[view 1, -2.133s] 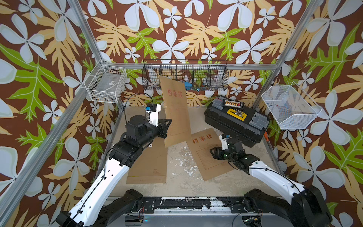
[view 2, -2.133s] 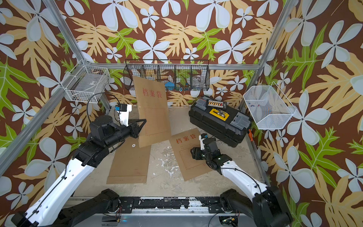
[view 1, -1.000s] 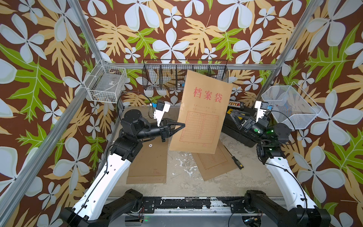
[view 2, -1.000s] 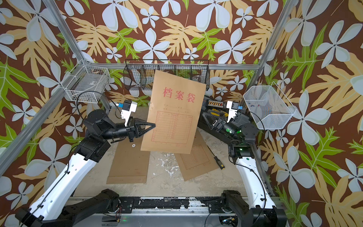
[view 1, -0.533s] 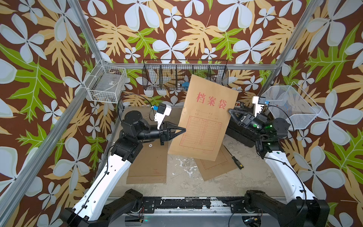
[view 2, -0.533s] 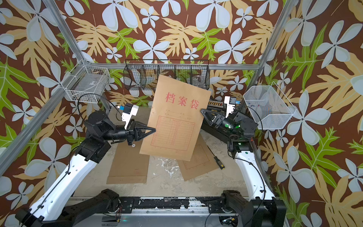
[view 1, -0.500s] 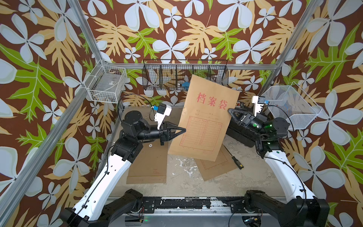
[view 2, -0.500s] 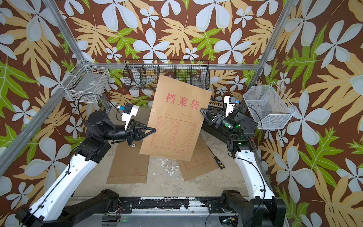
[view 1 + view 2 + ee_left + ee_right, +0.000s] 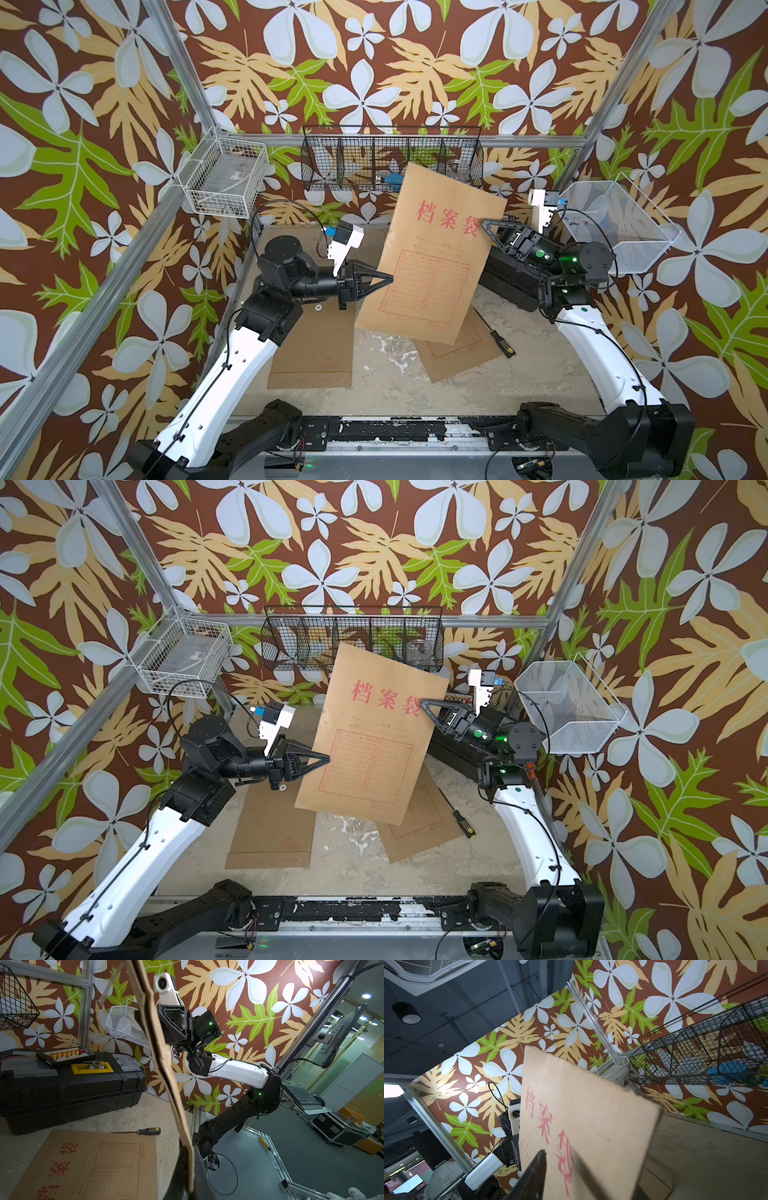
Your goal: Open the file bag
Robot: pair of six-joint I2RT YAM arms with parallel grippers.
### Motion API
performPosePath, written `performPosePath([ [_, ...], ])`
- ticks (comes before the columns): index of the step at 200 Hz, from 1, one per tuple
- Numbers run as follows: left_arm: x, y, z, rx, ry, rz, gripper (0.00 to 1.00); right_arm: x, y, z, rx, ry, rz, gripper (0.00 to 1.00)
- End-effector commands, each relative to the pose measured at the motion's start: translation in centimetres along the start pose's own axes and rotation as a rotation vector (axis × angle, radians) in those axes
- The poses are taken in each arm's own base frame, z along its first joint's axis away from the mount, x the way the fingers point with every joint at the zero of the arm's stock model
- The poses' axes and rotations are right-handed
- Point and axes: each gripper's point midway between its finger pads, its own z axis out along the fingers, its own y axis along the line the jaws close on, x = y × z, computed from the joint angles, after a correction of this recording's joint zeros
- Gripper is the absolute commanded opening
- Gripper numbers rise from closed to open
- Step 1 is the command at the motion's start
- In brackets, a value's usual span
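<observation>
Right wrist shows the file bag (image 9: pixel 591 1122) edge between right fingers (image 9: pixel 535 1174).

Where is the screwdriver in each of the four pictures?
In a top view: screwdriver on the table, beside the flat printed file bag.
In a top view: screwdriver, same place.
Left wrist: screwdriver between that bag and the toolbox.
Right wrist: not in it.
Shared landmark: the raised file bag.
</observation>
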Motion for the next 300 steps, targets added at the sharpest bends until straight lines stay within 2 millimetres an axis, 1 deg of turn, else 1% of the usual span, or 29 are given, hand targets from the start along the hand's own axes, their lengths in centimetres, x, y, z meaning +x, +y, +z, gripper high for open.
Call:
performPosePath([
  [1, -0.5, 0.8, -0.2, -0.066, -0.025, 0.033, 0.0, -0.1, 0.8, 0.1, -0.014, 0.007, -0.033, 0.4],
  [13, -0.6, 1.6, -0.2, -0.098, -0.03, 0.026, 0.0, 0.0, 0.6, 0.0, -0.002, 0.009, -0.033, 0.34],
  [46, -0.3, 4.4, 0.0, -0.214, -0.007, 0.001, 0.0, 0.1, 0.5, -0.1, 0.029, 0.023, -0.06, 0.16],
  [58, -0.3, 5.8, -0.1, -0.282, -0.011, -0.006, 0.0, 0.2, 0.3, -0.1, 0.041, 0.029, -0.072, 0.07],
  [66, -0.5, 6.9, -0.4, -0.344, -0.018, -0.011, 0.0, 0.2, 0.2, -0.1, 0.05, 0.03, -0.075, 0.0],
  [69, -0.6, 7.4, -0.5, -0.369, -0.02, -0.015, 0.08, 0.2, 0.1, -0.1, 0.053, 0.028, -0.076, 0.0],
  [77, -0.9, 8.7, -0.9, -0.447, -0.027, -0.027, 0.32, 0.3, 0.1, -0.2, 0.058, 0.029, -0.075, 0.0],
  [93, -1.1, 11.7, -2.2, -0.624, -0.033, -0.051, 0.67, 0.3, 0.1, -0.2, 0.065, 0.03, -0.077, 0.0],
  [101, -1.0, 12.7, -2.8, -0.689, -0.032, -0.054, 0.8, 0.2, 0.0, -0.2, 0.083, 0.024, -0.081, 0.0],
  [107, -1.0, 13.4, -3.3, -0.735, -0.035, -0.056, 0.86, 0.1, -0.1, -0.3, 0.105, 0.013, -0.087, 0.0],
  [118, -0.9, 14.1, -3.9, -0.784, -0.035, -0.051, 0.91, 0.0, -0.5, -0.4, 0.16, -0.007, -0.103, 0.0],
  [121, -0.9, 14.2, -4.0, -0.795, -0.039, -0.05, 0.92, -0.1, -0.9, -0.4, 0.186, -0.02, -0.106, 0.0],
  [123, -0.9, 14.3, -4.1, -0.802, -0.039, -0.049, 0.92, 0.0, -0.7, -0.4, 0.192, -0.019, -0.114, 0.0],
  [133, -1.0, 14.5, -4.5, -0.839, -0.05, -0.045, 0.93, -0.1, -1.4, -0.4, 0.269, -0.05, -0.131, 0.0],
  [140, -1.2, 14.3, -4.6, -0.873, -0.062, -0.029, 0.94, 0.0, -1.9, -0.4, 0.322, -0.066, -0.126, 0.0],
  [155, -1.8, 13.1, -4.3, -0.921, -0.093, 0.028, 0.93, 0.4, -2.1, -0.2, 0.387, -0.096, -0.107, 0.0],
  [169, -2.0, 11.7, -3.3, -0.922, -0.113, 0.064, 0.93, 0.5, -2.5, -0.3, 0.438, -0.141, -0.077, 0.0],
  [186, -1.3, 10.2, -1.5, -0.9, -0.113, 0.095, 0.92, 0.5, -2.9, -0.4, 0.488, -0.198, -0.034, 0.0],
  [201, -0.6, 8.9, 0.3, -0.865, -0.107, 0.11, 0.91, 0.4, -4.1, -0.8, 0.583, -0.268, 0.049, 0.0],
  [216, -0.1, 6.9, 2.5, -0.809, -0.103, 0.126, 0.91, 0.6, -5.3, -1.3, 0.674, -0.305, 0.154, 0.0],
  [231, 0.6, 5.5, 4.2, -0.759, -0.098, 0.136, 0.91, 0.9, -5.8, -1.4, 0.697, -0.319, 0.215, 0.0],
  [241, 1.3, 5.5, 4.8, -0.756, -0.084, 0.131, 0.91, 1.1, -6.2, -1.8, 0.733, -0.341, 0.247, 0.0],
  [255, 2.2, 6.0, 5.4, -0.766, -0.06, 0.135, 0.91, 1.5, -6.9, -2.5, 0.802, -0.37, 0.28, 0.0],
  [268, 2.6, 6.2, 6.0, -0.768, -0.045, 0.139, 0.91, 2.0, -7.5, -3.0, 0.858, -0.387, 0.318, 0.0],
  [286, 3.0, 5.8, 7.3, -0.751, -0.021, 0.158, 0.91, 2.7, -7.8, -3.4, 0.907, -0.402, 0.362, 0.0],
  [300, 3.7, 5.4, 8.7, -0.743, 0.014, 0.187, 0.91, 3.1, -7.9, -3.4, 0.935, -0.413, 0.377, 0.0],
])
